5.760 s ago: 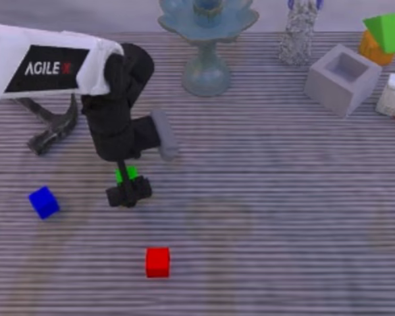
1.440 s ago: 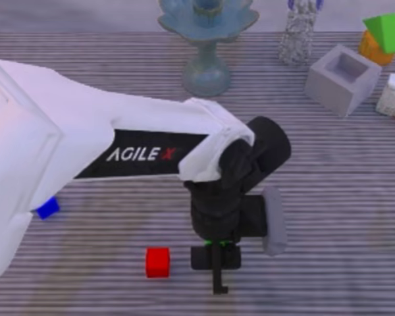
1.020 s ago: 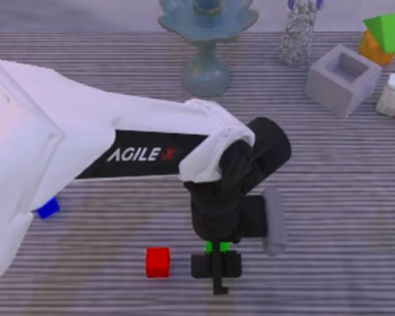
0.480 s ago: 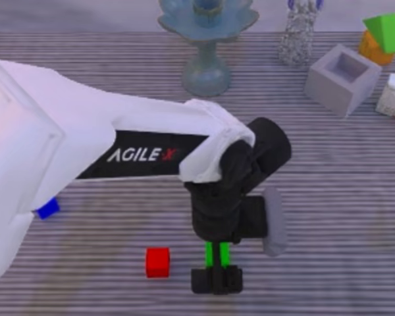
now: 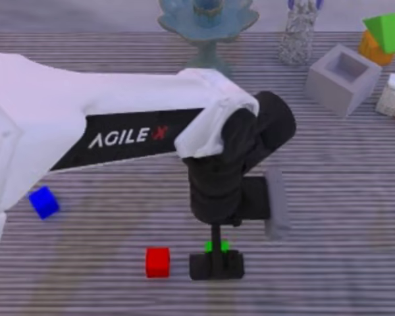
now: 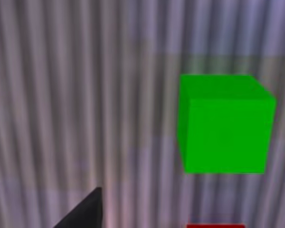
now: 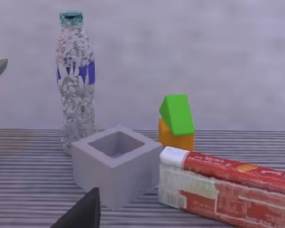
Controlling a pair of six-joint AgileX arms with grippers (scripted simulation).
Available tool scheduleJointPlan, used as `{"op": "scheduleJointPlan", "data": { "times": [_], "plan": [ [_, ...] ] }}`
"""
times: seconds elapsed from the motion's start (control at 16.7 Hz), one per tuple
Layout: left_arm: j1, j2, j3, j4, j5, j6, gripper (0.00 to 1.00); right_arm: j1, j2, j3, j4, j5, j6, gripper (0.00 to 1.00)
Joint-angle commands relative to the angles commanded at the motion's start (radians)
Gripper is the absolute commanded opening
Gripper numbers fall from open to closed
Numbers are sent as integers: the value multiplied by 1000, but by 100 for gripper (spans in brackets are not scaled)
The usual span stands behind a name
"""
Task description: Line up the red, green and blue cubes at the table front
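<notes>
Left gripper (image 5: 216, 266) down low at the table (image 5: 329, 217) front, fingers spread wide, gripping nothing. Green cube (image 5: 216, 247) resting on the stripes under it, free of the fingers, just right of the red cube (image 5: 157, 261) with a gap between. Blue cube (image 5: 43, 202) well off to the left. Right arm out of top view; finger state impossible to tell.
</notes>
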Motion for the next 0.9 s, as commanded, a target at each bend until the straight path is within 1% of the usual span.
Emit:
{"op": "scheduleJointPlan", "data": {
  "times": [0.18, 0.42, 0.54, 0.6, 0.72, 0.84, 0.9],
  "plan": [
    [6, -37, 52, -83, -1, 0, 100, 0, 0, 0, 0, 0, 0, 100],
    [2, -38, 55, -87, -1, 0, 100, 0, 0, 0, 0, 0, 0, 100],
    [17, -41, 51, -84, -2, 3, 100, 0, 0, 0, 0, 0, 0, 100],
    [40, -45, 45, -80, -2, 7, 100, 0, 0, 0, 0, 0, 0, 100],
    [118, -54, 23, -69, -2, 18, 100, 0, 0, 0, 0, 0, 0, 100],
    [237, -67, -12, -55, -3, 32, 100, 0, 0, 0, 0, 0, 0, 100],
    [313, -74, -33, -48, -3, 40, 100, 0, 0, 0, 0, 0, 0, 100]
  ]
}}
